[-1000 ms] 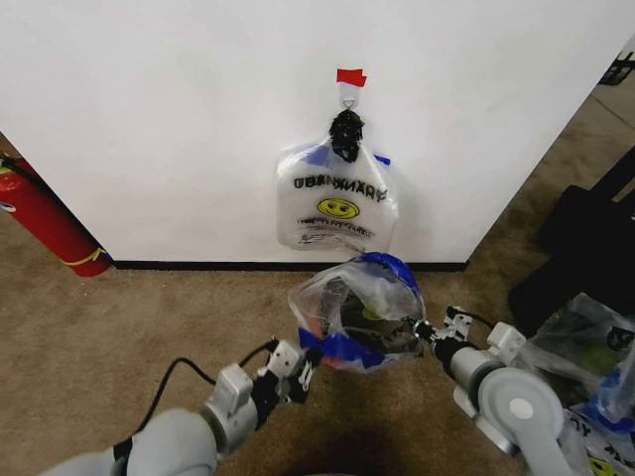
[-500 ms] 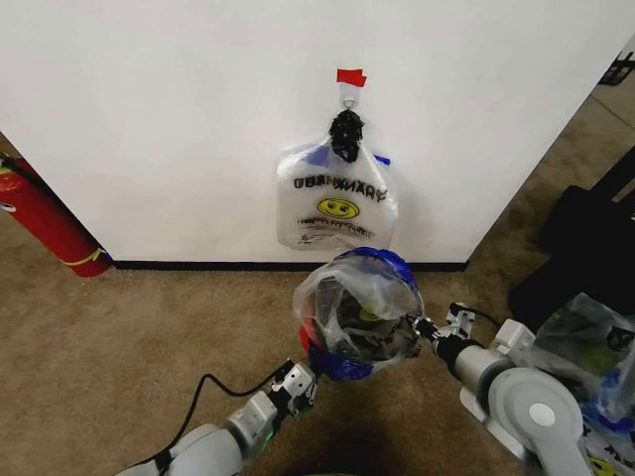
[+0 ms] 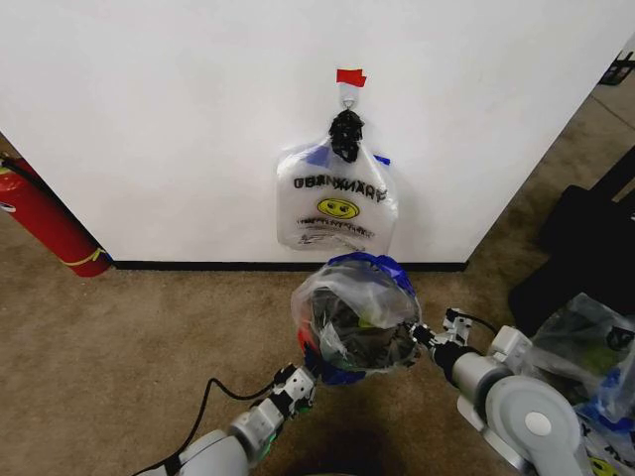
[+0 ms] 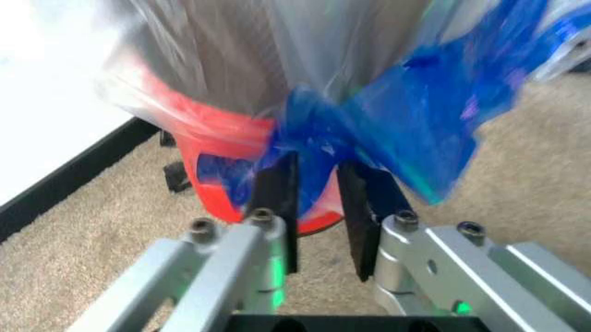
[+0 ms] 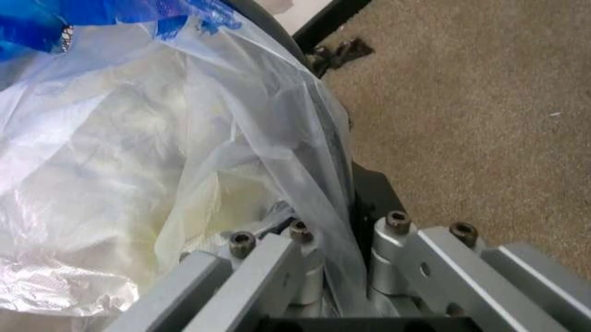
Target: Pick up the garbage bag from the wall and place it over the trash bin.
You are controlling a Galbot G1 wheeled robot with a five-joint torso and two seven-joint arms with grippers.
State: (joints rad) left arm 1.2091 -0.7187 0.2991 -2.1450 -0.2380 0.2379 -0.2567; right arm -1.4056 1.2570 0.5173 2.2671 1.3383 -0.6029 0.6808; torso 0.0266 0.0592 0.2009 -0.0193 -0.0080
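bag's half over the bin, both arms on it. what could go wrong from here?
1. The left gripper is opening around a bunched blue edge of the garbage bag; that thin film may slip out or tear if pulled lower.
2. The right gripper clamps a single thin fold, so uneven pulling might drag the bag off the trash bin.
3. The bin looks light; sideways tension could tip it.

White flat bag with yellow smiley face point(image 3: 337, 206) hangs on far side, black knot at its top. Red fire extinguisher point(image 3: 45, 223) far left, leaning, base on brown carpet point(image 3: 139, 327). Black bag or case point(image 3: 585, 243) at right. Near right, heap of clear plastic bags point(image 3: 585, 362) with blue edges, touching the black item.
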